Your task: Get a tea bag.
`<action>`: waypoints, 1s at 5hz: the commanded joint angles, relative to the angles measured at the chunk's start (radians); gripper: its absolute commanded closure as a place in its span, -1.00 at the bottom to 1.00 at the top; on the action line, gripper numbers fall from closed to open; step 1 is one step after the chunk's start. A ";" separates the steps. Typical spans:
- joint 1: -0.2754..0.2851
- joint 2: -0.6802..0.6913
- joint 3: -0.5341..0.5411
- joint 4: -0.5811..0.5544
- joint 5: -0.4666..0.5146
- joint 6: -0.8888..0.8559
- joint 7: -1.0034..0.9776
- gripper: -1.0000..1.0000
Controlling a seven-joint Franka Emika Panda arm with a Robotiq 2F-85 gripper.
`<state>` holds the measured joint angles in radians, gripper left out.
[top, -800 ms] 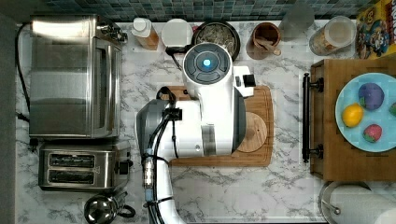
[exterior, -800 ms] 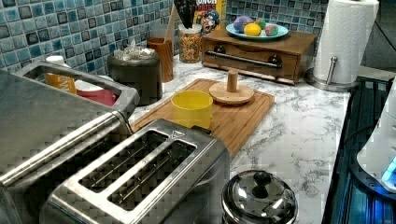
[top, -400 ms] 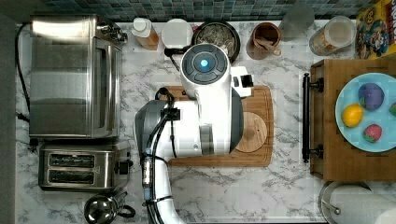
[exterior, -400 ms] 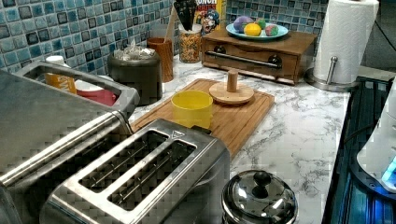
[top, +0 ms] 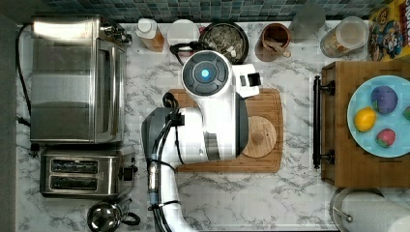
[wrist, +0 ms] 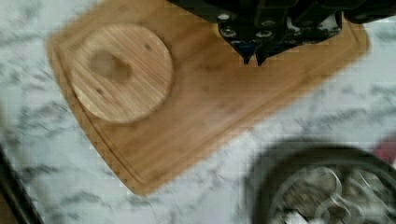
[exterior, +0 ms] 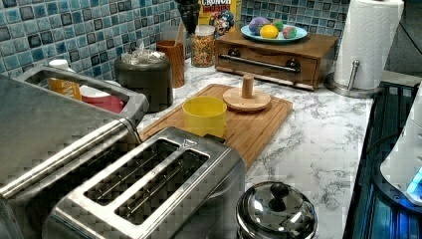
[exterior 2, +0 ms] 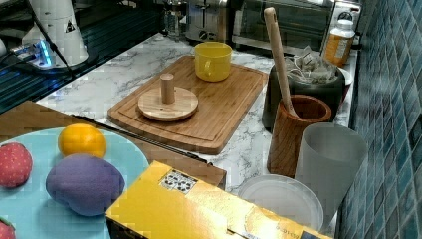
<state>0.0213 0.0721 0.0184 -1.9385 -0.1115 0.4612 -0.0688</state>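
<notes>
The tea bags point(top: 223, 41) are pale sachets heaped in a dark round canister point(exterior: 145, 82) at the back of the counter; they also appear as the tea bags point(exterior 2: 311, 64) and the tea bags point(wrist: 327, 196). My gripper point(wrist: 253, 59) hangs above the wooden cutting board point(wrist: 210, 102), short of the canister, its fingertips together with nothing between them. The white arm point(top: 212, 96) covers the board's left half in the top view. A yellow cup point(exterior: 204, 114) and a round wooden lid point(top: 258, 137) stand on the board.
A toaster oven point(top: 72, 79) and a toaster point(top: 80, 173) fill the top view's left. A wooden utensil holder point(top: 273, 41), a frosted cup point(exterior 2: 328, 159) and jars line the back wall. A wooden box point(top: 338, 145) bearing a fruit plate point(top: 387, 145) stands at the top view's right.
The arm has shifted a little toward the back wall and the canister, in the top view. Nothing on the counter has moved.
</notes>
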 commanded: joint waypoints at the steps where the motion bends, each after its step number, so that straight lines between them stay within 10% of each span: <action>1: -0.015 -0.079 -0.010 -0.113 -0.066 0.334 0.118 1.00; 2: -0.007 -0.074 -0.018 -0.114 -0.124 0.402 0.170 1.00; 4: -0.005 0.013 -0.010 0.004 -0.182 0.380 0.220 -1.00; 5: -0.012 0.054 -0.004 0.062 -0.176 0.378 0.212 -1.00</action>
<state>0.0008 0.0856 0.0126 -2.0293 -0.2632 0.8584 0.1045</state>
